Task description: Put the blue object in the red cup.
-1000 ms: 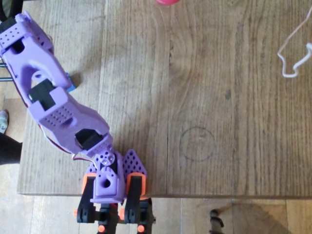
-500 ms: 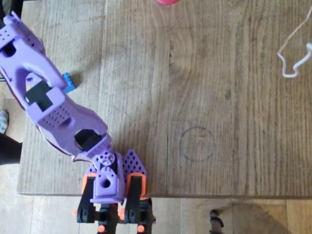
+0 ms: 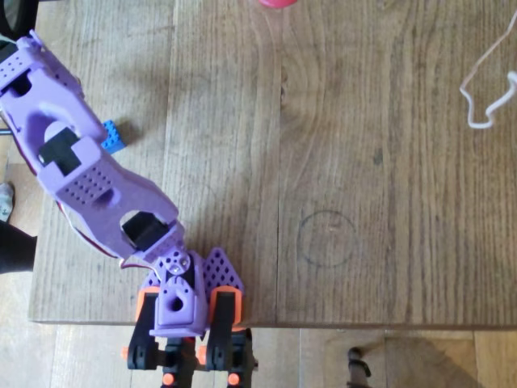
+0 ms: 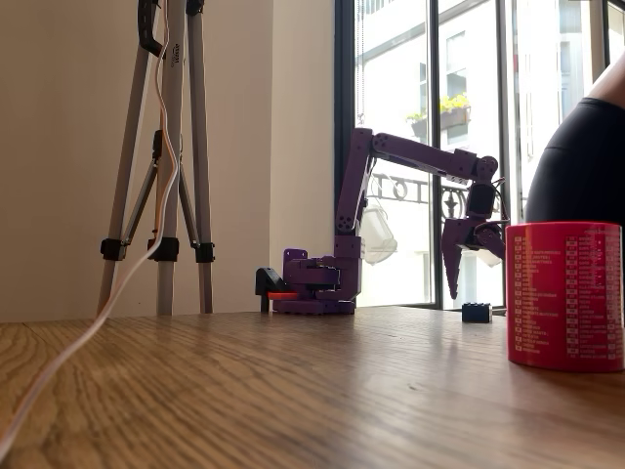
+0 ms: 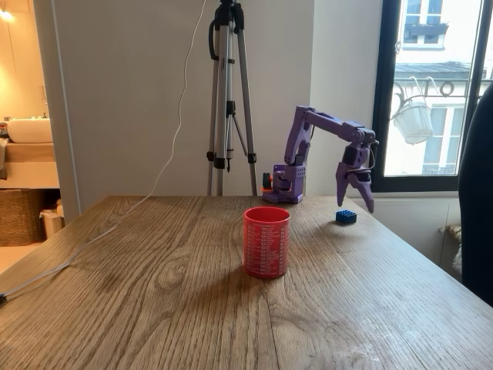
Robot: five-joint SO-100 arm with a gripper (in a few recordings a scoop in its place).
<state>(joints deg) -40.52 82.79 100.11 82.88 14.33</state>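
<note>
Brick lies flat on the table, studs up, near the table's far right edge in this fixed view. Gripper hangs above it, tips pointing down, clear of the table. Tips stand above and slightly right of the brick; a gap shows between tips and brick, no contact.

In the other fixed view the brick sits on the table just below the gripper. Fingers look spread a little there, nothing between them; jaws read as parted and empty.

Overhead: brick peeks out beside the purple arm, partly covered by it. Arm reaches up-left from its base at the table's near edge.

Cup stands upright mid-table, well apart from the brick, nearer the camera. Overhead, cup is a red sliver at the top edge, far from the brick.
</note>
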